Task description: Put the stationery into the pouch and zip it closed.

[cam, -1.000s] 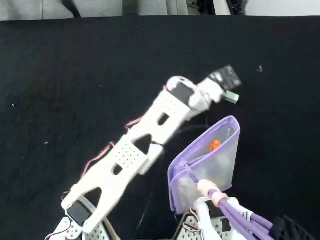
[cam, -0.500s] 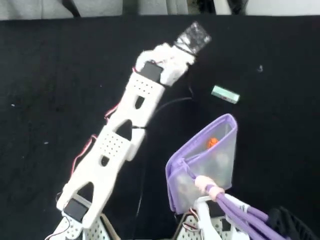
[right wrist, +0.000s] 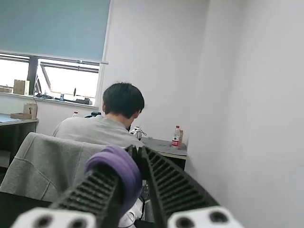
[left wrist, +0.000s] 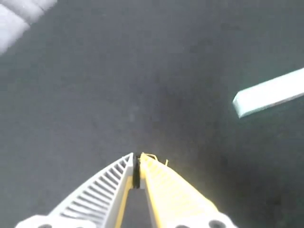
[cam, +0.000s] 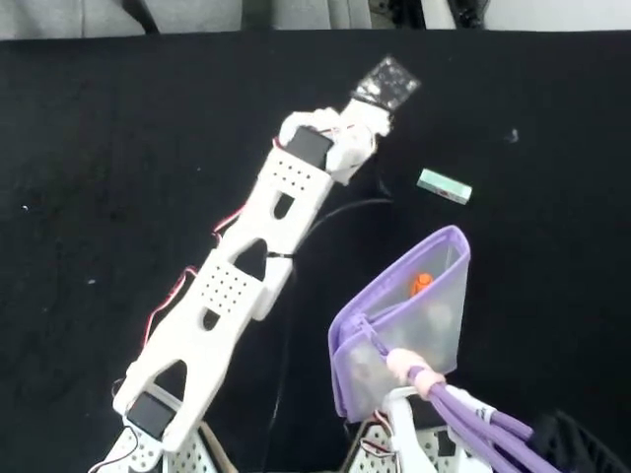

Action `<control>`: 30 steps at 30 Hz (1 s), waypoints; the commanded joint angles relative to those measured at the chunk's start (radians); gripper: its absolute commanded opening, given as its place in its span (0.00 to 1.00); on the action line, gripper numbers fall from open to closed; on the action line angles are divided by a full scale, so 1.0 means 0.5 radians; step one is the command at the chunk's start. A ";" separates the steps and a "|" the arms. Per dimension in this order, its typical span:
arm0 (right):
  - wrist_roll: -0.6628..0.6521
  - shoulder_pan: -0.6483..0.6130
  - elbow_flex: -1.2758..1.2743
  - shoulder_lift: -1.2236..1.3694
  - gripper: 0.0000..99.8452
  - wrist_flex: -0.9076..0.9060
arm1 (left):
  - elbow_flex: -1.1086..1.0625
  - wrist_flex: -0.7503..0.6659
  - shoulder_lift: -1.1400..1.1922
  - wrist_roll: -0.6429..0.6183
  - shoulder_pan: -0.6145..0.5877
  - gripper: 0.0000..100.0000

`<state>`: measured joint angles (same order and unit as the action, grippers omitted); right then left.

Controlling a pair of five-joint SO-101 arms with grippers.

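Seen from above, the left arm stretched from the near left corner of the black table toward the far middle. The left gripper hung over bare tabletop, beyond and to the left of the eraser and apart from it. That view did not settle how its fingers stood, but the left wrist view did. There the left gripper had both fingers pressed together at the tips with nothing between them, and the eraser lay flat on the table off to one side, untouched.

Further right, the pouch stood at the near right of the table, purple-edged with clear sides. An orange item showed inside it through the plastic, which neither wrist view revealed. The right gripper was apart from the pouch's body, joined to it by purple cords. The right wrist view gave the grip itself: the right gripper was holding the purple cord loop of the pouch.

Counted: two arms, one eraser outside the pouch, one pouch, one orange item inside it.
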<state>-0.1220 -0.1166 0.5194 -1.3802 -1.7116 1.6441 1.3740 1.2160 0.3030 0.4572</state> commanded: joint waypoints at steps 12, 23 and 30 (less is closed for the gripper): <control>-0.503 0.396 0.308 0.121 0.01 0.203 | 0.044 0.215 -0.313 -0.043 -0.097 0.03; -0.930 0.819 0.330 0.213 0.01 0.608 | 0.038 0.245 -0.292 -0.046 -0.244 0.03; -1.126 1.089 0.333 0.219 0.01 0.743 | 0.041 0.285 -0.288 -0.046 -0.130 0.03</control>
<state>-0.6329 0.3360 0.6743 -1.3311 -1.3894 1.6441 1.5182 1.1439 0.2877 0.3667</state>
